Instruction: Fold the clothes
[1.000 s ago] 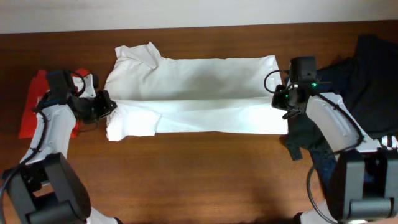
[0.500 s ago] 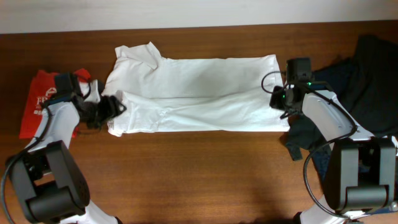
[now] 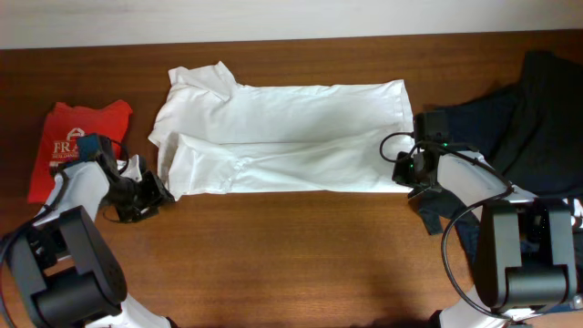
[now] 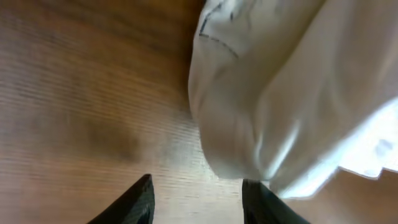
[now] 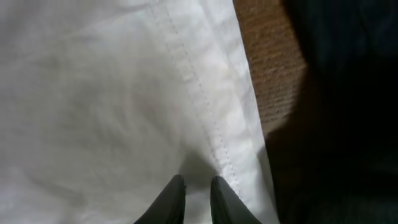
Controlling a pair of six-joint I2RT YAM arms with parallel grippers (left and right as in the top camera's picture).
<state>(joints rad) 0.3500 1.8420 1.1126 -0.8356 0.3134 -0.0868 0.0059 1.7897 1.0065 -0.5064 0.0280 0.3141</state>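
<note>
**Item 1. Brown wooden table** [image 3: 291, 255]. It carries all the garments.

**Item 2. White cloth T-shirt** [image 3: 291, 118]. It lies across the middle of the table, collar end at 9 o'clock and hem at 3 o'clock. Its 6 o'clock long edge is already turned up over the body in a lengthwise fold. Step judged in hand: this first lengthwise fold is being finished. The next move is judged to call for a matching fold of the 12 o'clock edge, or a crosswise fold, with both ends gripped level.

**Item 3. Heap of navy and black garments** [image 3: 537, 100]. It is at 3 o'clock, unfolded.

**Item 4. Red folded garment with white lettering** [image 3: 73, 146]. It is at 9 o'clock, apart from the T-shirt.

**Item 5. Right arm** [image 3: 465, 178]. It is stretched toward 9 o'clock and held low over the hem corner.

**Item 6. Left arm** [image 3: 77, 187]. It is bent, with the wrist turned toward 3 o'clock and low over bare wood.

**Item 7. Right claw** [image 3: 405, 169]. The tips are drawn narrow, still slightly open just above the cloth by the stitched hem, and not pinching yet.

**Item 8. Left claw** [image 3: 150, 193]. It is spread wide and empty, just short of the sleeve bulge.
</note>
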